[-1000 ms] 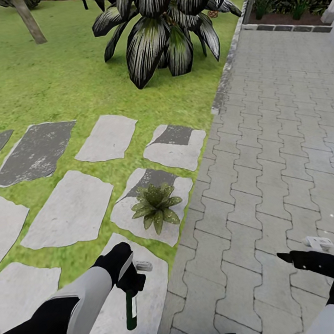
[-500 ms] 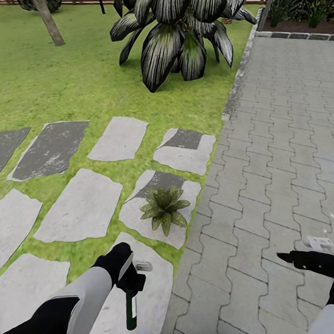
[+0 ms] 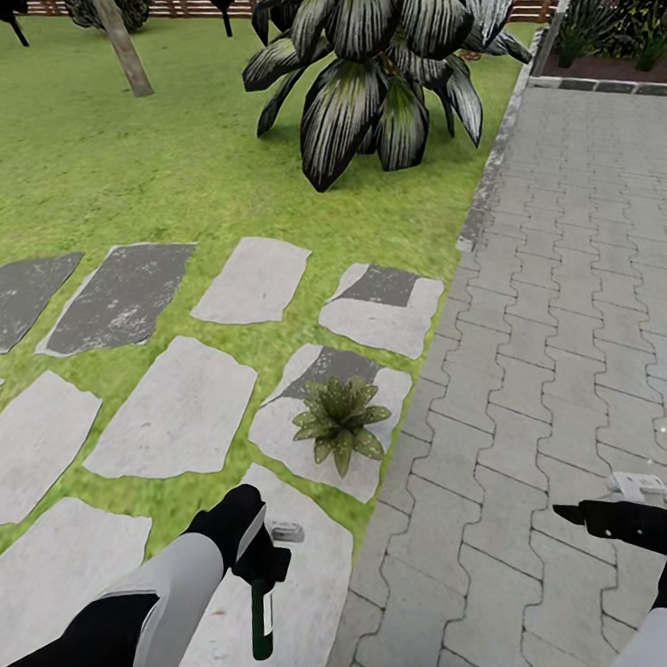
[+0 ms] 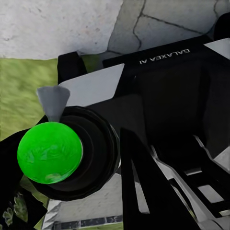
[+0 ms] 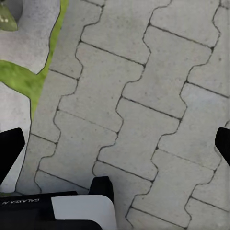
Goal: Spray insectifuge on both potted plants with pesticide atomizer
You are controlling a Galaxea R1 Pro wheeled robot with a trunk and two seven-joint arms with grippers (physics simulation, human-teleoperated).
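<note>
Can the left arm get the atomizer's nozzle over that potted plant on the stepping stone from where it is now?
Probably yes. The left end effector holds the pesticide atomizer hanging downward, just short of the potted plant, with open stone and nothing between them. The bottle would need tilting toward the plant first.

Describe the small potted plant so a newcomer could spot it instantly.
Find the grey paving on the right, then the stepping stone touching its edge. The potted plant sits there: a low olive rosette, far smaller than the striped-leaf palm plant behind.
</note>
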